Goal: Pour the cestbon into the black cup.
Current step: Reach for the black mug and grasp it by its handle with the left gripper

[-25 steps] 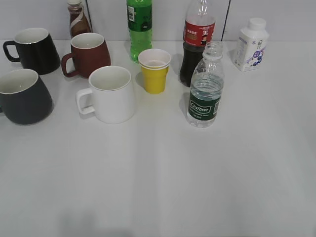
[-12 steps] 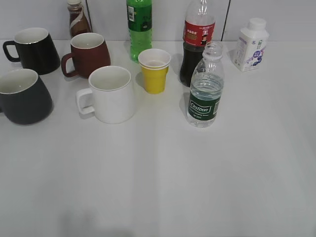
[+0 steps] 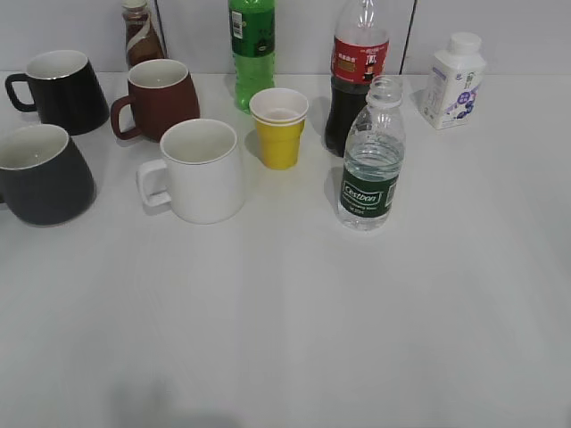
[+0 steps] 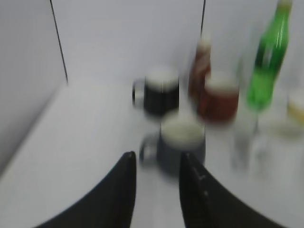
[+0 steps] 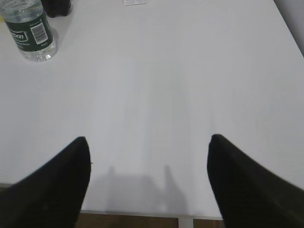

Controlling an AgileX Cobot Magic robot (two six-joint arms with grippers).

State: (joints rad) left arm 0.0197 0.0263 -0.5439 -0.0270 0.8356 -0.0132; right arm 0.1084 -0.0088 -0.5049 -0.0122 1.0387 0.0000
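Note:
The cestbon bottle (image 3: 372, 160) stands upright and uncapped on the white table, right of centre, partly full; its base also shows at the top left of the right wrist view (image 5: 31, 30). The black cup (image 3: 40, 175), charcoal grey with a white inside, stands at the far left. In the blurred left wrist view it (image 4: 179, 145) sits just beyond my left gripper (image 4: 157, 156), which is open and empty. My right gripper (image 5: 148, 140) is wide open and empty above the table's front edge. Neither gripper shows in the exterior view.
A white mug (image 3: 201, 169), brown mug (image 3: 158, 96), glossy black mug (image 3: 61, 87) and yellow paper cup (image 3: 279, 127) stand near the cup. A green bottle (image 3: 252, 49), cola bottle (image 3: 357, 71), brown bottle (image 3: 141, 36) and white bottle (image 3: 454, 80) line the back.

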